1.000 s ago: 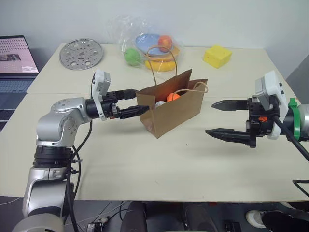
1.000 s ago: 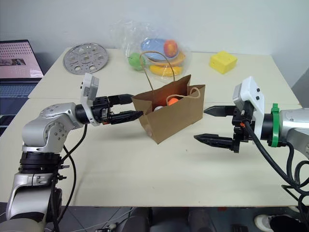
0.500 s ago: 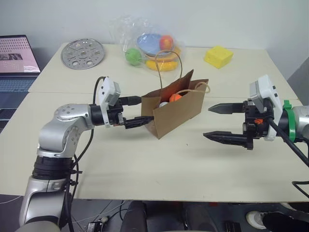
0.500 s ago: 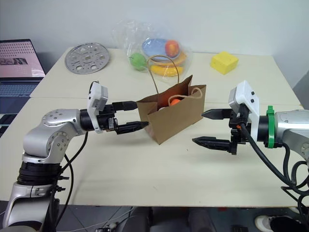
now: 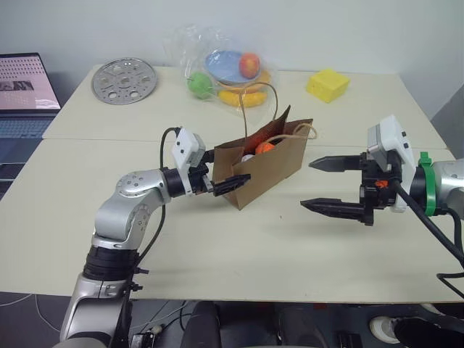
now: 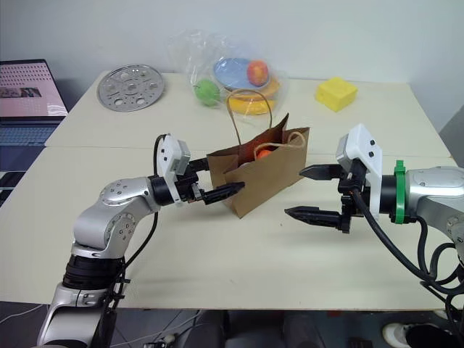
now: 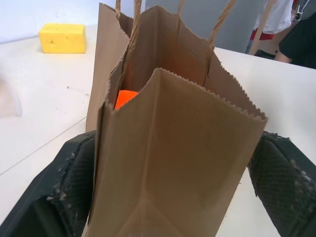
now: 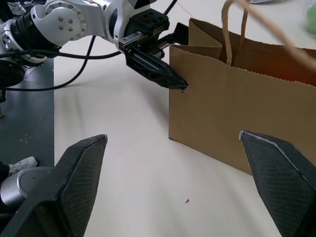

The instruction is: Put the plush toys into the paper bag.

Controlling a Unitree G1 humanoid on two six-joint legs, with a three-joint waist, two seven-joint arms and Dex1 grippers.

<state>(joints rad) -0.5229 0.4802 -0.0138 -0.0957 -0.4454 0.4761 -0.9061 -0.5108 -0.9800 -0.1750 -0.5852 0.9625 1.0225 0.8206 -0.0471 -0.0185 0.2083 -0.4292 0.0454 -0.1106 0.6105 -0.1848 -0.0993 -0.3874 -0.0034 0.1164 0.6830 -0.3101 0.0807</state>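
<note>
The brown paper bag (image 5: pixel 274 165) stands upright on the table with its twine handles up. Inside its mouth I see the orange plush toy (image 5: pixel 262 146) and a bit of the white one (image 5: pixel 248 156); the orange also shows in the left wrist view (image 7: pixel 126 97). My left gripper (image 5: pixel 230 167) is open and straddles the bag's narrow left end, one finger along the front face and one behind. In the left wrist view both fingers (image 7: pixel 74 190) flank the bag's sides. My right gripper (image 5: pixel 307 184) hangs open to the right of the bag, apart from it, holding nothing.
At the back stand a clear plastic bag (image 5: pixel 228 69) with plastic fruit and a blue bowl, a yellow block (image 5: pixel 326 84) and a round perforated metal disc (image 5: pixel 123 80). A laptop (image 5: pixel 25 83) sits at the far left. Bare tabletop lies in front of the bag.
My left gripper has slid right and a little down, so its fingers now reach further around the bag's end. The right gripper has kept its place and stayed open.
</note>
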